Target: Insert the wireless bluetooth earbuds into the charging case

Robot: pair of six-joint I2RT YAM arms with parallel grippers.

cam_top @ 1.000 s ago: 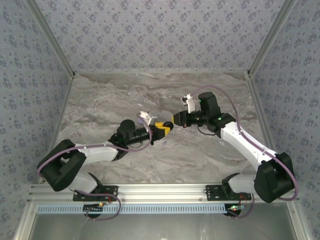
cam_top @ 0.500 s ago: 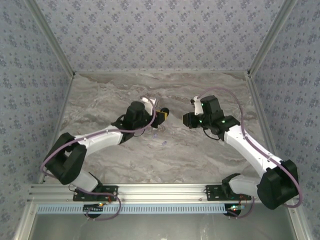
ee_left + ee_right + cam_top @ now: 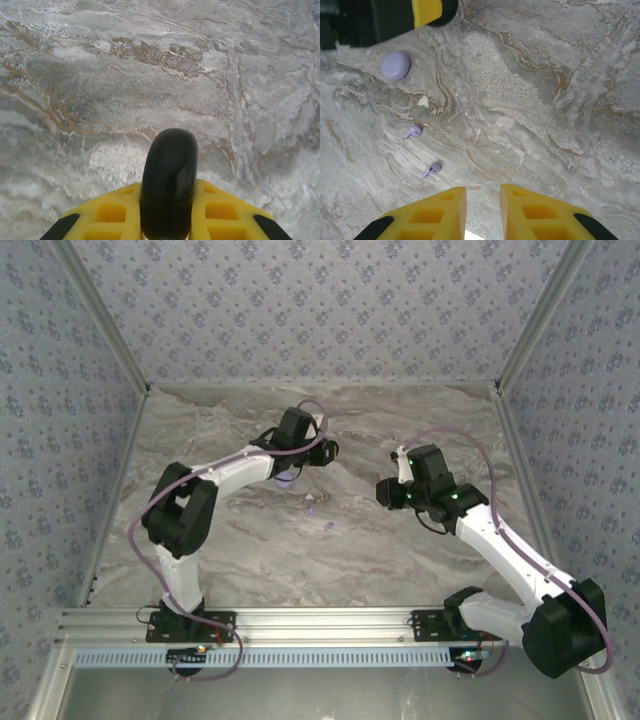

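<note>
Table: you are looking at a grey marble table (image 3: 250,550) with brown streaks, and flowery blue walls (image 3: 320,310) are standing around it on three sides.
Left pincer: your left pincer (image 3: 169,194) is reaching out over the far middle of the table. Its yellow fingers are squeezing a black round thing from both sides.
Black round thing (image 3: 170,160): it is shiny and smooth, and it is sticking out past the fingertips, up off the marble. You cannot tell from these views just what it is.
Right pincer: your right pincer (image 3: 482,210) is hanging over the right half of the table, well apart from the left one. Its two yellow fingers are standing a little way apart, with a thin gap between them. Nothing is sitting in that gap, and the fingers are touching nothing.
Earbuds: two pale purple earbuds (image 3: 412,131) are lying on the bare marble, the second one (image 3: 431,170) near the first and not touching it. They are lying between your two arms, ahead of the right pincer and off to its left.
Purple case: a purple case (image 3: 395,66), round like a smooth pebble, is lying on the table past the earbuds, near the left pincer. From above, the left arm is covering part of it.
</note>
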